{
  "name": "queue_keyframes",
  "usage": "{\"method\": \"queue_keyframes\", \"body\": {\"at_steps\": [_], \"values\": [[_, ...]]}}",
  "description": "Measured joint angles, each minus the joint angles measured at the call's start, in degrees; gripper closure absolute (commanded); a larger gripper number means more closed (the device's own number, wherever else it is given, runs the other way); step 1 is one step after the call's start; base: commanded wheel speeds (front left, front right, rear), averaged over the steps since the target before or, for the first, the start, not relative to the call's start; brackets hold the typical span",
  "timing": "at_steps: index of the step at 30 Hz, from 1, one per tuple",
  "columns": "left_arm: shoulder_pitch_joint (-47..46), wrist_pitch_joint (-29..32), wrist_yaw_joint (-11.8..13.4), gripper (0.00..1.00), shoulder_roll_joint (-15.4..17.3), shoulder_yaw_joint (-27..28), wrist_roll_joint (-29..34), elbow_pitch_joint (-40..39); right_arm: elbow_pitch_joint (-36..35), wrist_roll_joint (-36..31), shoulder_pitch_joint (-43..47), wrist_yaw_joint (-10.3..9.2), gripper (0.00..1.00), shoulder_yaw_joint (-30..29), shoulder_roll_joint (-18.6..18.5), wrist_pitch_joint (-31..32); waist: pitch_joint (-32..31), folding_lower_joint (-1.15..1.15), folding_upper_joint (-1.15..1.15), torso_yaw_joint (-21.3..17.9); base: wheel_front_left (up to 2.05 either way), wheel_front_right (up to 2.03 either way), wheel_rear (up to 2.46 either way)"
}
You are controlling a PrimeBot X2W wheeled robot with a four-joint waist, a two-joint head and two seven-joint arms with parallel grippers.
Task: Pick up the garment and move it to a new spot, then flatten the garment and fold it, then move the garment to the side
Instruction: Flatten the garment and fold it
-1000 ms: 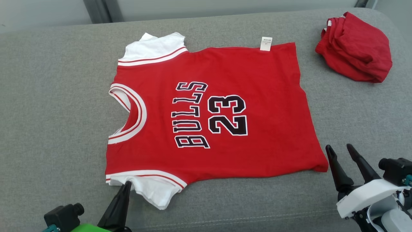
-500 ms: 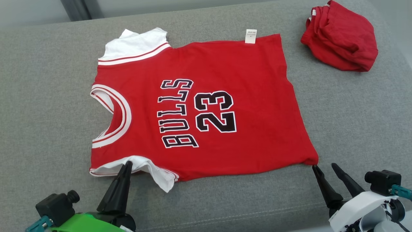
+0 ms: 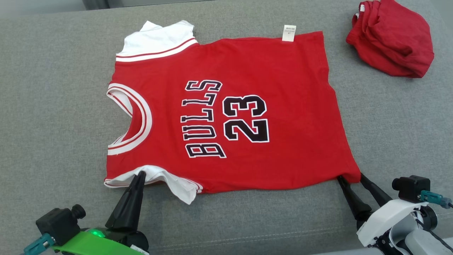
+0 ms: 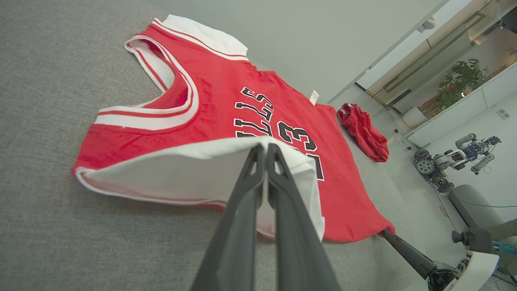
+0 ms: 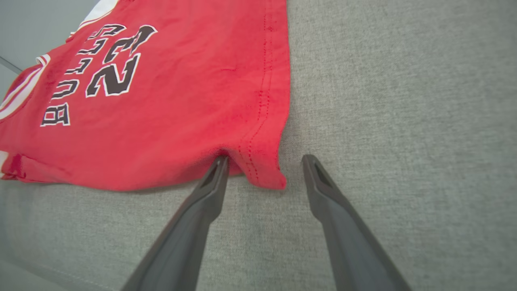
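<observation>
One red Bulls 23 jersey lies flat mid-sofa, neck leftward. One bunched red garment sits at the far right corner, its top cut off. Of the two tools, the left tool is pinched closed on the jersey's near white sleeve. The right tool stands wide, straddling the near right hem corner. The print on the label is illegible.

Beneath the left claw stretches a grey woven cushion with a stitched seam along its near edge, while far ahead of that claw and to its right a plain pale wall meets glass panels, a leafy potted plant (softly, evenly lit) and white cabinets.
</observation>
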Motion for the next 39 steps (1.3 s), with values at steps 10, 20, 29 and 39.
{"method": "queue_keyframes", "body": {"at_steps": [10,20,29,39], "values": [[0.0,0.0,0.6,1.0,0.3,0.7,0.0,-0.9,2.7,-0.1,-2.0,1.18,0.92,1.4,0.9,0.4,0.6,0.0,0.0,0.1,0.0,0.0,0.0],[0.0,-0.1,0.6,1.0,0.4,2.4,-0.1,-2.4,2.8,0.2,-3.3,2.09,1.0,1.8,0.9,0.4,0.8,0.0,0.0,-1.7,0.0,0.0,0.0],[0.0,-1.7,1.1,1.0,0.7,5.5,-2.1,-3.2,-1.3,3.7,-3.2,2.91,1.0,1.4,-0.6,1.0,-0.2,0.0,0.0,-3.6,0.0,0.0,0.0],[-0.5,-1.4,1.5,1.0,0.8,5.4,-2.6,-2.3,-5.2,9.3,-3.4,3.43,1.0,2.1,-2.7,6.8,-1.7,0.0,0.0,-5.2,0.0,0.0,0.0]]}}
